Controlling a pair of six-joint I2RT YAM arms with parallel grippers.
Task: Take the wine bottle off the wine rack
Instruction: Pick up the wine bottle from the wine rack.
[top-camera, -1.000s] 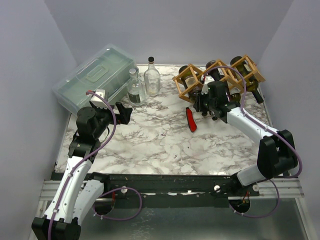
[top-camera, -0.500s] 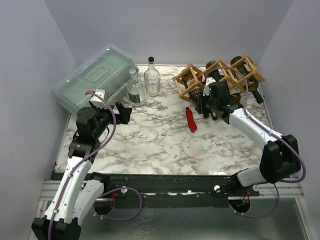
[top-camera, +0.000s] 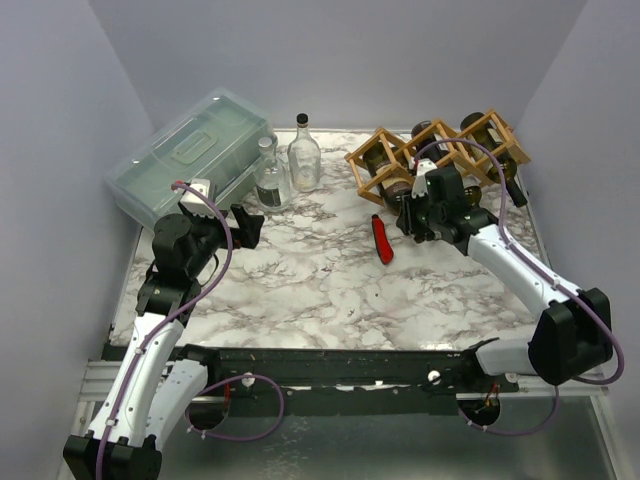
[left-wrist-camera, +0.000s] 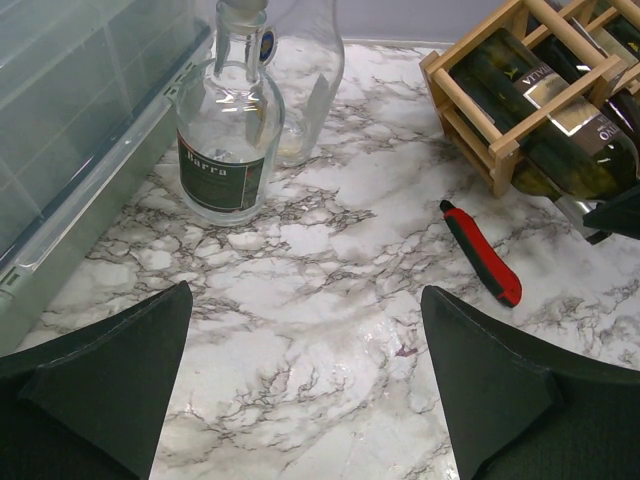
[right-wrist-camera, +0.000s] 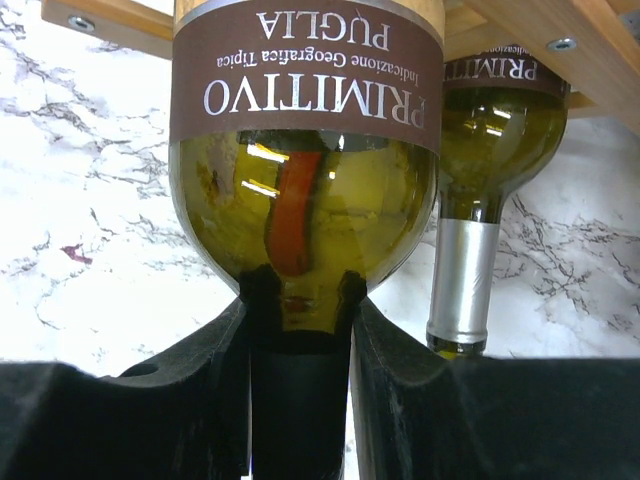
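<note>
- Right wrist view: the right gripper (right-wrist-camera: 297, 300) is pinching the neck of the wine bottle (right-wrist-camera: 305, 200), with one dark finger (right-wrist-camera: 215, 370) on each side of the glass just under the shoulder
- Straight ahead of those fingers the bottle's green body runs into the wine rack (right-wrist-camera: 520, 28); its brown label, reading PRIMITIVO PUGLIA upside down, sits at the rack's wooden bar
- Just to the right of the gripper a second green bottle (right-wrist-camera: 490, 120) lies in the neighbouring cell, its silver-capped neck pointing back toward the camera and clear of the fingers
- Top external view: the right gripper (top-camera: 412, 213) is at the near side of the wine rack (top-camera: 440, 150), towards its left end
- A red cutter (top-camera: 382, 240) lies flat on the marble table (top-camera: 300, 280) just to the gripper's left, not touching it
- The left gripper (top-camera: 245, 222) is spread wide with nothing between its fingers, well apart from the rack
- Left wrist view: the left gripper (left-wrist-camera: 305, 380) hangs over bare marble (left-wrist-camera: 300, 270)
- Ahead and to its left stands a clear bottle (left-wrist-camera: 228, 140) with a dark label, and a taller clear bottle (left-wrist-camera: 305, 70) stands close behind that
- A green-grey plastic box (left-wrist-camera: 70, 120) runs along the far left
- Ahead and to the gripper's right lies the red cutter (left-wrist-camera: 480, 252), with the rack (left-wrist-camera: 495, 120) beyond it
</note>
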